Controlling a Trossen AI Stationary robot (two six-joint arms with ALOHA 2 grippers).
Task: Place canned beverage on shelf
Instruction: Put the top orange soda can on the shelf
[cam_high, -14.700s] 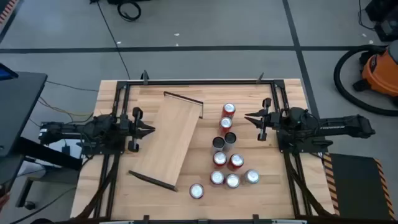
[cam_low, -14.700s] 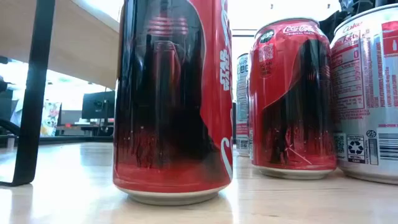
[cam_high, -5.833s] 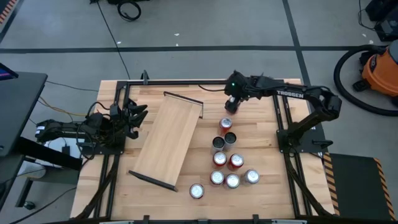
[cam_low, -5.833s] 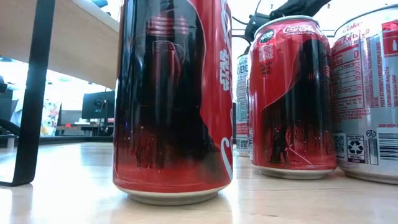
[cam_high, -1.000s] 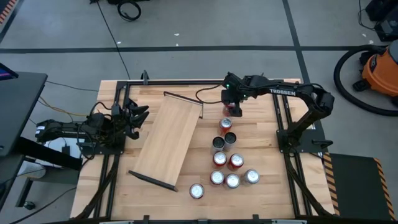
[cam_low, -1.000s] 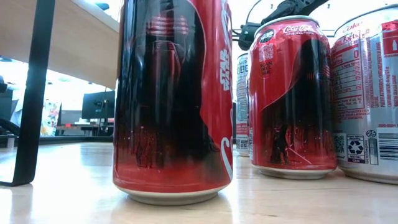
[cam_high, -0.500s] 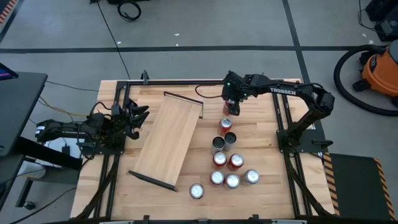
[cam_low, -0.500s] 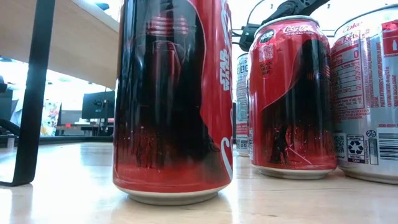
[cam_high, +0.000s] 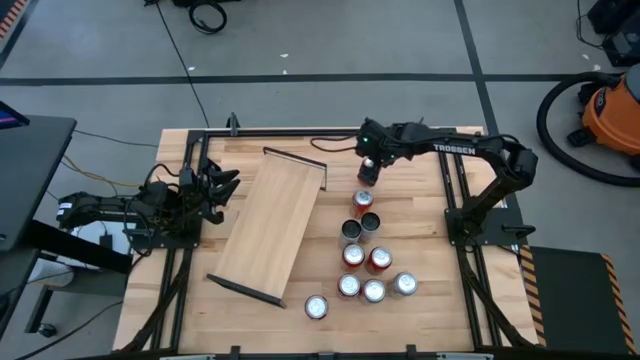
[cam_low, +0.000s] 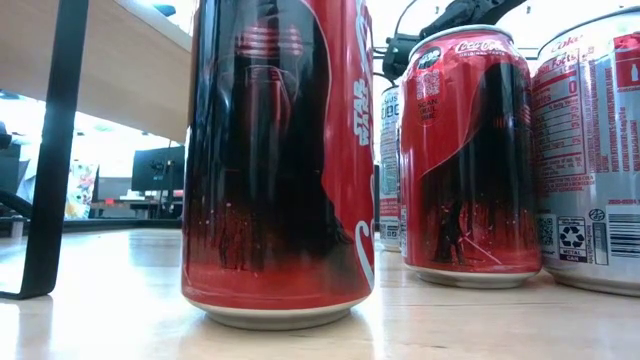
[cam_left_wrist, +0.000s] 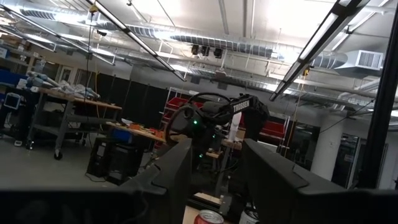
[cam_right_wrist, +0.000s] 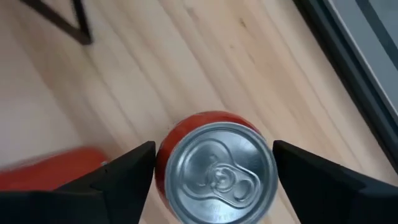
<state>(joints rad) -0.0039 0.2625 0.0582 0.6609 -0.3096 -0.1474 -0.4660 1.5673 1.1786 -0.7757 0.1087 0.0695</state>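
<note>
Right wrist view, red can (cam_right_wrist: 214, 168) upright between right tool (cam_right_wrist: 211, 163) fingers, spread wide, not touching it.

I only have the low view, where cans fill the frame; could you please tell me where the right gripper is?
Observer: The right gripper is directly above the red can at the top end of the row in the high view.
Operator: Thank you. Is any can on the shelf?
Observer: No. The shelf lies diagonally on the table, left of the cans, with nothing on it.
Operator: And the left arm?
Observer: The left gripper sits open near the table's left side, holding nothing.
</note>
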